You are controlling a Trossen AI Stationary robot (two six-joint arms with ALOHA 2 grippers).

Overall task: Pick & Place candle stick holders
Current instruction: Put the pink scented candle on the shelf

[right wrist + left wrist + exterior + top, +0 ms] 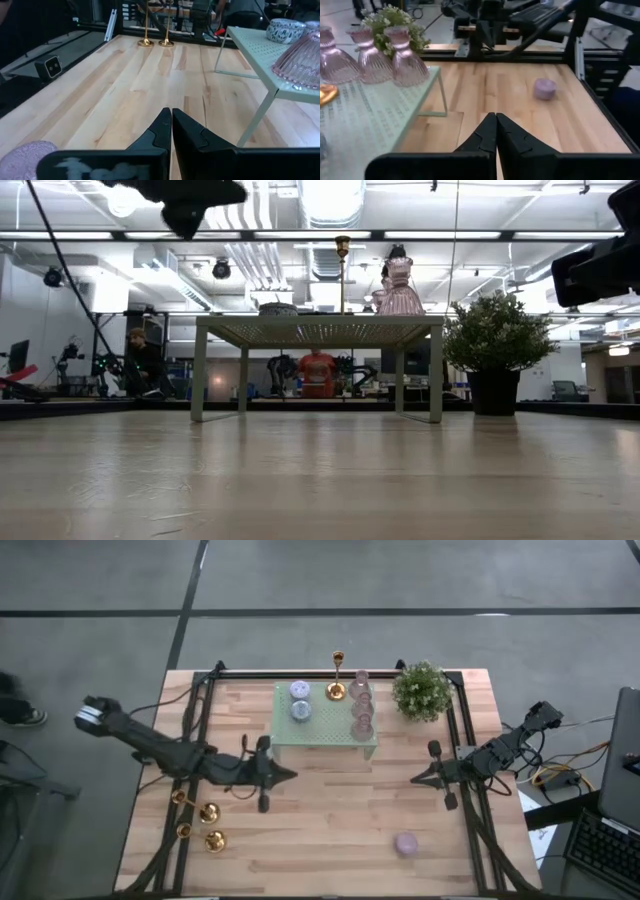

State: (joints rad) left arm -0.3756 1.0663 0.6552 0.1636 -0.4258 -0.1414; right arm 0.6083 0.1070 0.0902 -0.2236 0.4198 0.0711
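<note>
One gold candle stick holder (pixel 337 680) stands upright on its round base at the far edge of a pale green stand (pixel 325 740); it also shows in the low view (pixel 342 270). Two more holders (pixel 207 812) (pixel 213 839) stand on the table near its left front corner, and appear far off in the right wrist view (pixel 146 42) (pixel 166 42). My left gripper (pixel 290 775) hovers shut over the table just in front of the stand, with nothing between its fingers (pixel 495 120). My right gripper (pixel 415 780) waits shut at the right, also with nothing in it (pixel 171 114).
On the stand are pink ribbed glass pieces (pixel 361 705) and two blue-white round jars (pixel 299 700). A potted plant (pixel 422 690) stands at the far right of the table. A lilac candle (pixel 405 843) sits near the front right. Black frame rails run along both table sides.
</note>
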